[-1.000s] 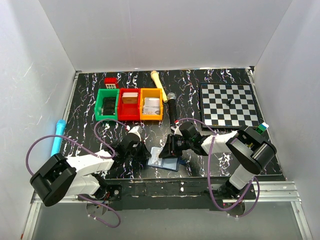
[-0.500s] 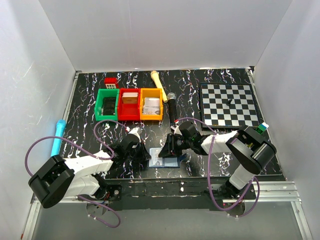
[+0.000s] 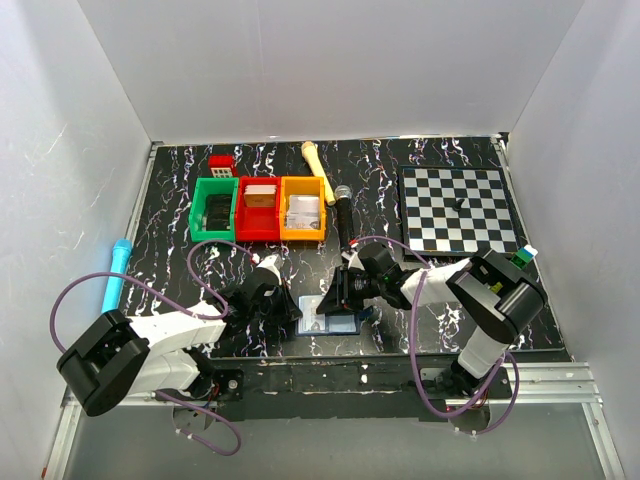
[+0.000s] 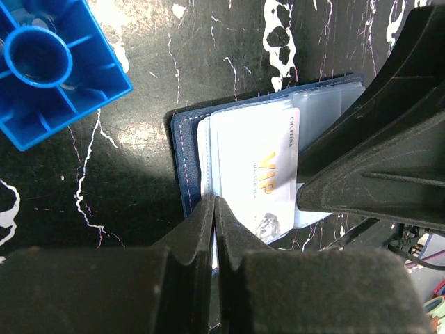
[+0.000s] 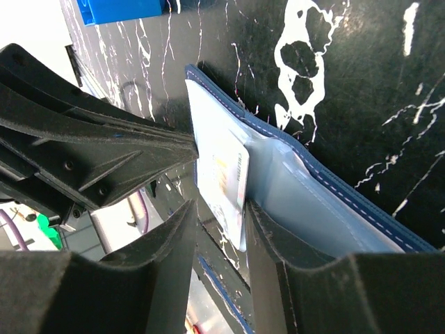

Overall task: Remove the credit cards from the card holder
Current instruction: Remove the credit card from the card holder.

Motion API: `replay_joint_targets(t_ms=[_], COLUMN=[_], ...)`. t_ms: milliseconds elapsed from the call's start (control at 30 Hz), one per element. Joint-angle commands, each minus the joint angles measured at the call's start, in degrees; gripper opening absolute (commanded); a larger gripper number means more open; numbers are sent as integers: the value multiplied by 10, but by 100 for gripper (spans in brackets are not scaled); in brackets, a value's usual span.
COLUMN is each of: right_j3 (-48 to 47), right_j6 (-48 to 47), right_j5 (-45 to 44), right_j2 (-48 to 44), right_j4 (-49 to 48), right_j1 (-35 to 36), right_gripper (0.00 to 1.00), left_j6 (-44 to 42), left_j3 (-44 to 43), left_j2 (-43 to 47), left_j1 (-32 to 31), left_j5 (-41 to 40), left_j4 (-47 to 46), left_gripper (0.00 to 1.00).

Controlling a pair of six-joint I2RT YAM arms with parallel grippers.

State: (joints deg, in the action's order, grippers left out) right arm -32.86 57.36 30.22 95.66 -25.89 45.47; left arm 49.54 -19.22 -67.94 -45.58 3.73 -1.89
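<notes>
The navy card holder point(image 3: 342, 323) lies open on the black table near the front edge, between my two grippers. In the left wrist view a white credit card point(image 4: 259, 170) with gold "VIP" lettering sticks partly out of the card holder point(image 4: 182, 156). My left gripper point(image 4: 214, 203) is shut on the card's near edge. In the right wrist view my right gripper point(image 5: 219, 219) is open and straddles the same credit card point(image 5: 224, 182). One of its fingers point(image 5: 278, 240) rests against the pale blue inner pocket of the card holder point(image 5: 327, 202). In the top view the left gripper point(image 3: 290, 308) and right gripper point(image 3: 343, 298) meet over the holder.
A bright blue toy brick point(image 4: 49, 69) lies just beyond the holder. Green point(image 3: 213, 209), red point(image 3: 259, 207) and orange point(image 3: 303, 207) bins stand behind. A microphone point(image 3: 343, 215), a chessboard point(image 3: 458, 208), a blue microphone point(image 3: 114, 274) and a yellow stick point(image 3: 316, 165) lie around.
The card holder has settled flatter on the table and shifted slightly right. Both grippers have shifted sideways by a small amount.
</notes>
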Motion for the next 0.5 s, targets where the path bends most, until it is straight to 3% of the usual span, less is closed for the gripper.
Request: replay_joint_targets(t_ms=[0, 467], right_j3=[-17, -12], right_j6=[22, 35], right_j5=[19, 24], right_j2=[15, 8], right_j4=[-72, -116], right_j1=[5, 5], right_gripper=[41, 39], left_j6=[5, 12], left_j3=[16, 24], left_j2=[-16, -28], left_j1=[-6, -6], left_j5=[24, 36], left_j4=[-4, -23], left_gripper=[0, 0])
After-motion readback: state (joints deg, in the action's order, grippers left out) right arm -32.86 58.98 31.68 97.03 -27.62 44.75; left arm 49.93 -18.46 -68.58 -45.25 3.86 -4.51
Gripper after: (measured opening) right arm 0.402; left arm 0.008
